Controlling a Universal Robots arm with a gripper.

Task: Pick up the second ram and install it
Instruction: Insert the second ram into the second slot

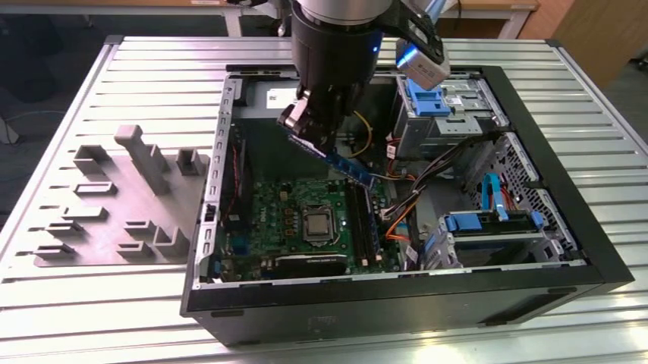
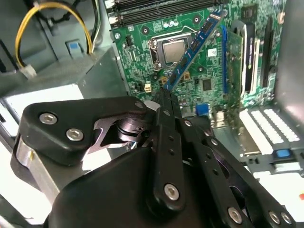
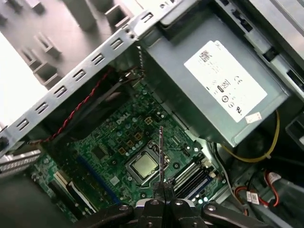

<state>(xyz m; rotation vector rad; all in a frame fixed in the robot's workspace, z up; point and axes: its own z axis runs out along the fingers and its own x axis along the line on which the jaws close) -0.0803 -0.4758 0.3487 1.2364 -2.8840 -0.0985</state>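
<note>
1. One arm reaches down from above into the open computer case [image 1: 567,189]. In the exterior view its dark wrist stands nearly upright over the half of the case farther from the camera.
2. The gripper [image 1: 302,127] has its fingers clamped on one end of the second ram [image 1: 339,163]. The stick hangs tilted in the air above the motherboard [image 1: 273,208], its free end slanting down toward the exterior view's right.
3. The exterior view also takes in the slatted metal table [image 1: 81,303] and a grey fixture tray [image 1: 61,254], which lies on the table at the exterior view's left of the case.
4. In the second wrist view the second ram [image 2: 192,50] runs lengthwise away from the gripper [image 2: 164,97]. It shows as a blue-green board with dark chips, and it passes in front of the processor socket [image 2: 172,50]. A yellow cable [image 2: 52,5] loops nearby.
5. In the first wrist view the second ram [image 3: 161,152] is seen edge-on as a thin line rising from the gripper [image 3: 162,195]. The power supply [image 3: 213,80], with its white label, sits beside the board.
</note>
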